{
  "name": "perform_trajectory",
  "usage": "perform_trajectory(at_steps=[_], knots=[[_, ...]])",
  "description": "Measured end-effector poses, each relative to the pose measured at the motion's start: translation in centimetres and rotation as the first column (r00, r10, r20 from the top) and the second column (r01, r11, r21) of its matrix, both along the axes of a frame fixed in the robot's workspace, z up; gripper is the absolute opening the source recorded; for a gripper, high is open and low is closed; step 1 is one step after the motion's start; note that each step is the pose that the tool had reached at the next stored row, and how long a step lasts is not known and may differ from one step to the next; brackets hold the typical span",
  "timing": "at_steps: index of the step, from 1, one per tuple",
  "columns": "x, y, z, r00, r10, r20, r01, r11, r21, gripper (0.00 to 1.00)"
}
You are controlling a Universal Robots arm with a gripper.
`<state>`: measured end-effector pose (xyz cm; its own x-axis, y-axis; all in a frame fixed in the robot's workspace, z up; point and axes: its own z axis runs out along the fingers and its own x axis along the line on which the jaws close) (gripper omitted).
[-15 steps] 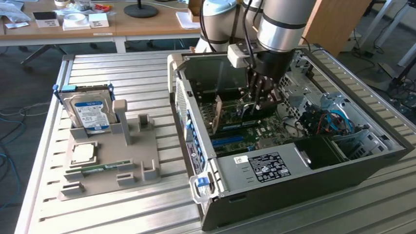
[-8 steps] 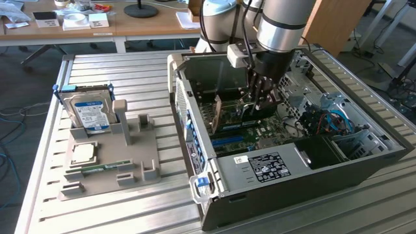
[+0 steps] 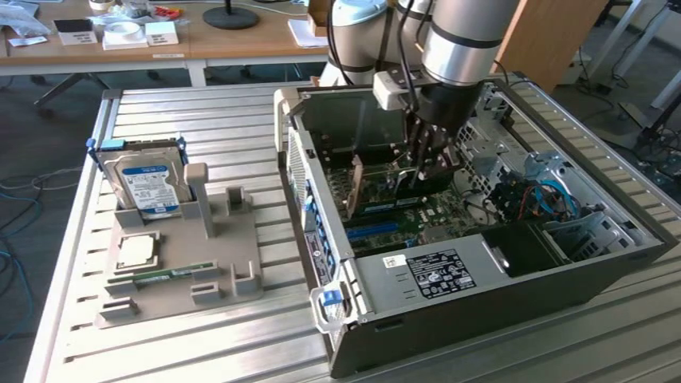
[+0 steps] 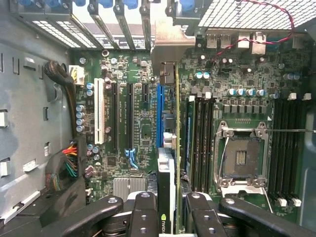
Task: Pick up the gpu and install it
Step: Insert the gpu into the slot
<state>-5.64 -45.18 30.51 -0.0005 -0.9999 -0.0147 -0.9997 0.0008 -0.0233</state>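
Note:
The gpu (image 3: 375,190) stands on edge inside the open computer case (image 3: 468,295), low over the motherboard. My gripper (image 3: 428,163) reaches down into the case and is shut on the card's upper edge. In the wrist view the gpu (image 4: 177,148) appears as a thin line running away from my gripper (image 4: 170,219), with its silver end bracket (image 4: 165,47) at the case's rear slots. The black fingers (image 4: 143,212) clamp it from both sides. The card sits right beside the blue expansion slot (image 4: 159,116); whether it is seated in a slot I cannot tell.
A grey holder (image 3: 229,263) on the exterior view's left carries the blue-labelled hard drive (image 3: 149,183), a processor chip (image 3: 139,251) and a green memory stick (image 3: 159,275). The open processor socket (image 4: 242,158), memory slots (image 4: 200,143) and cable bundles (image 4: 61,84) surround the card.

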Motion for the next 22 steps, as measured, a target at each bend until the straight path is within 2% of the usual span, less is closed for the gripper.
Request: perform_trajectory(at_steps=[3, 5, 13, 22], knots=[[0.13, 0.00, 0.00, 1.0000, -0.004, -0.0069, 0.004, 1.0000, -0.0011, 0.27], [0.19, 0.00, 0.01, 0.9999, -0.006, -0.0094, 0.005, 1.0000, -0.0013, 0.27], [-0.06, 0.00, -0.04, 0.9999, -0.009, -0.0096, 0.009, 1.0000, -0.0012, 0.27], [-0.26, -0.13, -0.20, 0.9993, -0.036, -0.0097, 0.036, 0.9994, -0.0014, 0.27]])
